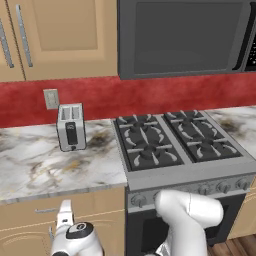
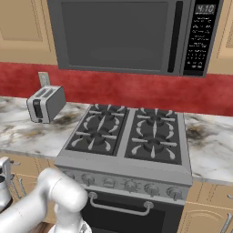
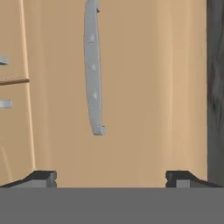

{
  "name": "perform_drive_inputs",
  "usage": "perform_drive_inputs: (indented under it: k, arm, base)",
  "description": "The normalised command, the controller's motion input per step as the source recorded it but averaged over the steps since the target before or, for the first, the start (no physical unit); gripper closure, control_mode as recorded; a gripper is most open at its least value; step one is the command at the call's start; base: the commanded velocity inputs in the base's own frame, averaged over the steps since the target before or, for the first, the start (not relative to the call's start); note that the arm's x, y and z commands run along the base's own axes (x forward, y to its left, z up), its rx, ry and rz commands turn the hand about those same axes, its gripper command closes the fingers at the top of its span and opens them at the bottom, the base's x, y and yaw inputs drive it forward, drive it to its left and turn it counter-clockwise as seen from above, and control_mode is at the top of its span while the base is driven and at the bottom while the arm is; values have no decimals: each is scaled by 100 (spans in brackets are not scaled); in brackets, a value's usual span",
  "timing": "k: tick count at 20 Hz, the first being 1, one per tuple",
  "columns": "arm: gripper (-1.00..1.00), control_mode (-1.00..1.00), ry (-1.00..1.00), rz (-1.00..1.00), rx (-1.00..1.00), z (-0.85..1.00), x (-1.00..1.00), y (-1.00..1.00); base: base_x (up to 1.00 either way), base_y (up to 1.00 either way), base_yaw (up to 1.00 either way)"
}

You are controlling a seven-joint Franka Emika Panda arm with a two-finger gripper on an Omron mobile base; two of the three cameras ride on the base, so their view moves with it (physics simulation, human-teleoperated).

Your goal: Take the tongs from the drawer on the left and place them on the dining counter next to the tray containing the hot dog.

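Observation:
The drawer point(image 3: 144, 87) is a light tan wooden front, shut, with a slim silver bar handle point(image 3: 92, 65) that runs up and down in the rolled hand view. My gripper point(image 3: 111, 177) faces this front from a short distance. It is open, its two dark fingertips point(image 3: 43, 177) stand wide apart, and nothing is between them. The handle lies a little to the left of the middle of the gap. In the left base view the gripper point(image 1: 64, 214) is low, in front of the drawer point(image 1: 25, 220) under the marble worktop. The tongs are hidden. The dining counter, tray and hot dog are out of view.
A silver toaster point(image 1: 70, 126) stands on the marble worktop point(image 1: 35, 165) by the red backsplash. Just right of the drawer is the gas stove point(image 1: 175, 140), with its oven door handle point(image 2: 120, 207) below. A dark microwave point(image 2: 123, 34) hangs above, and tan wall cabinets point(image 1: 55, 35) hang at upper left.

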Motion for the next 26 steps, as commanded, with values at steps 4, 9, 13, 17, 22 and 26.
perform_drive_inputs:
  k: [4,9,13,17,22,26]
  arm:
    - [-100,-100,-4,0,0,-12,19,30]
    - [-100,-100,0,0,0,-5,33,37]
    - [-100,-100,0,0,0,-16,46,24]
    - [-100,-100,0,0,0,-37,42,23]
    - [-100,-100,0,0,0,-55,34,26]
    - [-100,-100,0,0,0,-49,34,23]
  base:
    - [0,0,0]
    - [0,0,0]
    - [0,0,0]
    - [0,0,0]
    - [0,0,0]
    - [0,0,0]
